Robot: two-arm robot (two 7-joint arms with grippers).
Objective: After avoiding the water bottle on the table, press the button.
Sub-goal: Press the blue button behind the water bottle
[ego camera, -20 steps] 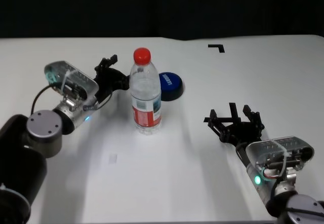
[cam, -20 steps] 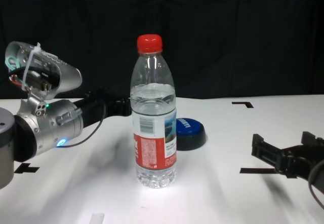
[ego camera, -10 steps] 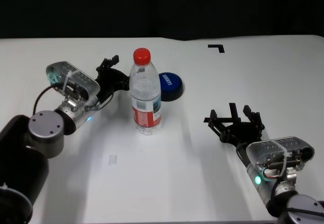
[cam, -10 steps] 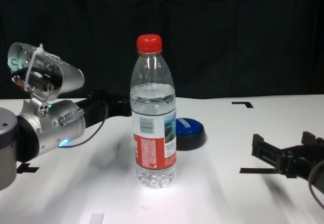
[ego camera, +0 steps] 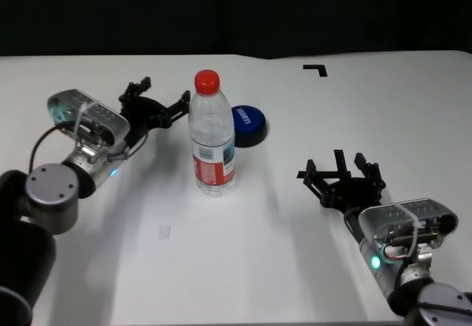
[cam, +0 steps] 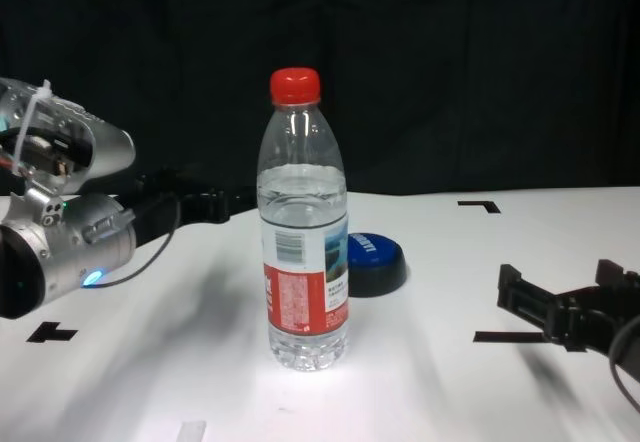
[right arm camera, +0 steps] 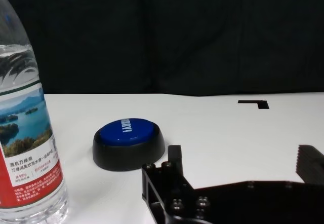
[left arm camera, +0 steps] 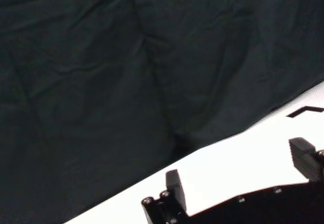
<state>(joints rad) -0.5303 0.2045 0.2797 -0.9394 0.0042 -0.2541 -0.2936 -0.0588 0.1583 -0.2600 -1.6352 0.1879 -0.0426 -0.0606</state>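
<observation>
The water bottle (ego camera: 212, 136), clear with a red cap and a red-and-white label, stands upright mid-table (ego camera: 243, 252). Just behind it to the right sits the blue dome button (ego camera: 247, 123) on its dark base. My left gripper (ego camera: 157, 97) hovers open to the left of the bottle's upper part, clear of it; in the left wrist view its fingers (left arm camera: 175, 186) are spread over bare table. My right gripper (ego camera: 339, 167) rests open at the near right, well away from both. The right wrist view shows the button (right arm camera: 129, 140) ahead and the bottle (right arm camera: 25, 133) beside it.
Black tape marks lie on the white top: a corner (ego camera: 316, 68) at the far right, another at the near left, a line (cam: 500, 337) by the right gripper. A black curtain backs the table.
My left arm has shifted left, away from the bottle, and its fingers point toward the back of the table. Bottle, button and right arm have not moved.
</observation>
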